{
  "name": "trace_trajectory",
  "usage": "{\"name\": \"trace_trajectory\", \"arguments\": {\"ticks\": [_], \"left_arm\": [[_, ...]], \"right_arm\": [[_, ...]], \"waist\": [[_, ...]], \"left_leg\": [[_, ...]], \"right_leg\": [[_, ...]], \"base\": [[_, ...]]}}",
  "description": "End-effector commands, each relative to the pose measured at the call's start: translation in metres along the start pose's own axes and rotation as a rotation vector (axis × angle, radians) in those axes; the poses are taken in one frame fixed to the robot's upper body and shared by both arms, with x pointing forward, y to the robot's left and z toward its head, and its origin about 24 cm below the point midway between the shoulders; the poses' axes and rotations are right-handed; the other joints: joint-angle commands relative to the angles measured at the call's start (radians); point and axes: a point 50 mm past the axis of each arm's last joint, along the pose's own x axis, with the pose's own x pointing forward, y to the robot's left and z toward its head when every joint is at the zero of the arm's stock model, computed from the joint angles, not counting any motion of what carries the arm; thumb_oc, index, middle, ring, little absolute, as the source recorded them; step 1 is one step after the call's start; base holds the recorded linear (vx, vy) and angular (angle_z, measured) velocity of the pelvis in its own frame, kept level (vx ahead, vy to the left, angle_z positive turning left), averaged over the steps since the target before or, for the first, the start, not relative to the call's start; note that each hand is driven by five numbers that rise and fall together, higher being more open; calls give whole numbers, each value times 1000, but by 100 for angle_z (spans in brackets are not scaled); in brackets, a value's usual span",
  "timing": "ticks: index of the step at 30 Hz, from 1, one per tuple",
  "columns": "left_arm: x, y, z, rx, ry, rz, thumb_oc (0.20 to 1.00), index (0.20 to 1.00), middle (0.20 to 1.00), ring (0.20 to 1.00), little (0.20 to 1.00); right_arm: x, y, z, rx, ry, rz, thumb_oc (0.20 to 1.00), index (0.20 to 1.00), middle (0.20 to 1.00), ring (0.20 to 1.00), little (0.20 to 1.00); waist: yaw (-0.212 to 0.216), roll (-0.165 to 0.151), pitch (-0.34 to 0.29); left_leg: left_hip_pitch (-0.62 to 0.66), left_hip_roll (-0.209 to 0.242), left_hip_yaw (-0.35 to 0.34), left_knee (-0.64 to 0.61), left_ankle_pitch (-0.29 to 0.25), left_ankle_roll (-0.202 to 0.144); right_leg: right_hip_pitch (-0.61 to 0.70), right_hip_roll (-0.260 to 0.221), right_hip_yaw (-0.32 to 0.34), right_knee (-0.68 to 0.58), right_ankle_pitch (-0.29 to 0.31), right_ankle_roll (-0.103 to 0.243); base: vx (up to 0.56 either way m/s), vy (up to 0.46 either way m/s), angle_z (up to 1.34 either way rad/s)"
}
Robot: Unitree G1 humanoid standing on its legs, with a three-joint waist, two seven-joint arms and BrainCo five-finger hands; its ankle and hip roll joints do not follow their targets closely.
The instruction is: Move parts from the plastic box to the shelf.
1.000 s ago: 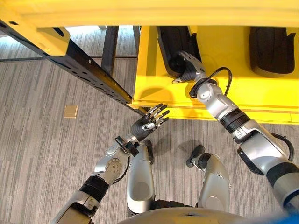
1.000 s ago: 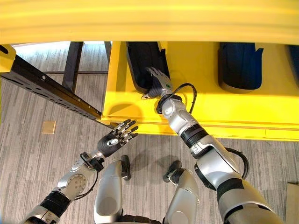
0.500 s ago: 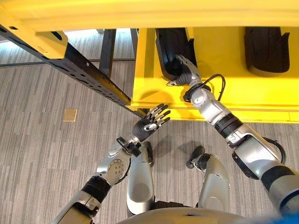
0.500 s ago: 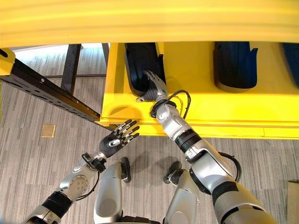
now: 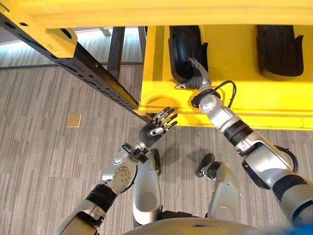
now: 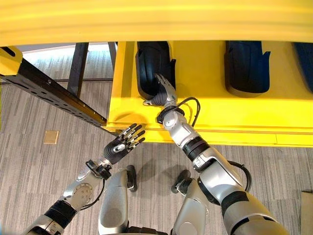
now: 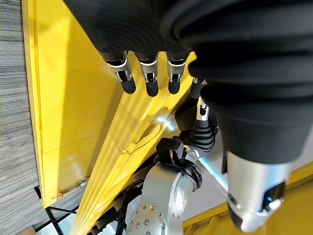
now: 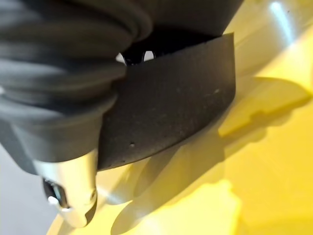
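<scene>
Right hand (image 5: 194,78) reached up to twelve o'clock onto the yellow shelf (image 5: 230,105), resting on the near end of a black part (image 5: 184,49). Fingers laid over that part's lower edge, thumb sticking out toward nine o'clock above the shelf surface. Seen from the right wrist, the dark, finely speckled part (image 8: 171,112) pressed close under the hand's ribbed cover, against the yellow surface; could not tell whether the fingers were curled round it or merely lying on it. Part itself set lengthwise on the shelf, running toward twelve o'clock, its far end hidden under the yellow beam (image 5: 161,12) across the top.

Second black part (image 5: 278,49) lay on the same shelf at about one o'clock, well apart from the first, untouched.

Left hand (image 5: 155,129) hung over the grey striped carpet (image 5: 44,161), just short of the shelf's front lip, at roughly eleven o'clock from the robot. Fingers spread and nearly straight, holding nothing; confirmed in the left wrist view, dark fingertips (image 7: 128,84) extended in a row toward the yellow shelf face.

Black perforated rail (image 5: 93,76) slanted across from ten o'clock down toward the shelf's near corner. Small tan square (image 5: 74,120) lay flat on the carpet at ten o'clock, well apart from both hands.
</scene>
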Motion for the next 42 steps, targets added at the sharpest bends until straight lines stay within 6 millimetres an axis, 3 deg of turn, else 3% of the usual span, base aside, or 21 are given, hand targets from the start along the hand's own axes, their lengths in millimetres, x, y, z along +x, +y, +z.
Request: {"name": "trace_trajectory", "arguments": {"ticks": [1, 20, 28, 32, 35, 42], "left_arm": [[17, -18, 7, 5, -65, -100, 1000, 1000, 1000, 1000, 1000], [18, -20, 8, -5, -43, -106, 1000, 1000, 1000, 1000, 1000], [17, -20, 8, -12, -43, -111, 1000, 1000, 1000, 1000, 1000], [18, -20, 8, -13, -34, -118, 1000, 1000, 1000, 1000, 1000], [16, -18, 8, -11, -29, -122, 1000, 1000, 1000, 1000, 1000], [12, -15, 8, -13, -20, -130, 1000, 1000, 1000, 1000, 1000]], "right_arm": [[-33, 40, -67, 24, 295, 138, 1000, 1000, 1000, 1000, 1000], [-9, -2, -23, -22, -24, -70, 1000, 1000, 1000, 1000, 1000], [-8, -18, 5, -184, -248, -194, 1000, 1000, 1000, 1000, 1000], [-3, -30, 14, -350, -338, -254, 1000, 1000, 1000, 1000, 1000], [-1, -39, 18, -473, -411, -300, 1000, 1000, 1000, 1000, 1000], [-1, -51, 21, -513, -472, -368, 1000, 1000, 1000, 1000, 1000]], "waist": [[27, 24, 64], [36, 27, 64], [37, 30, 64], [43, 33, 64], [48, 32, 64], [56, 31, 64]], "left_leg": [[20, 34, 56, -111, 120, 25], [31, 16, 44, -114, 115, 31], [35, 8, 38, -111, 110, 34], [42, 5, 37, -120, 116, 35], [42, 4, 33, -115, 112, 33], [44, -2, 25, -115, 108, 34]], "right_leg": [[31, -70, 20, 67, -7, 107], [48, -70, 23, 57, -5, 114], [56, -69, 26, 52, -5, 118], [64, -68, 24, 41, 2, 119], [68, -72, 25, 43, -1, 123], [76, -74, 25, 38, 0, 127]], "base": [[0, 0, 0], [0, 0, 0], [0, 0, 0], [0, 0, 0], [0, 0, 0], [0, 0, 0]]}}
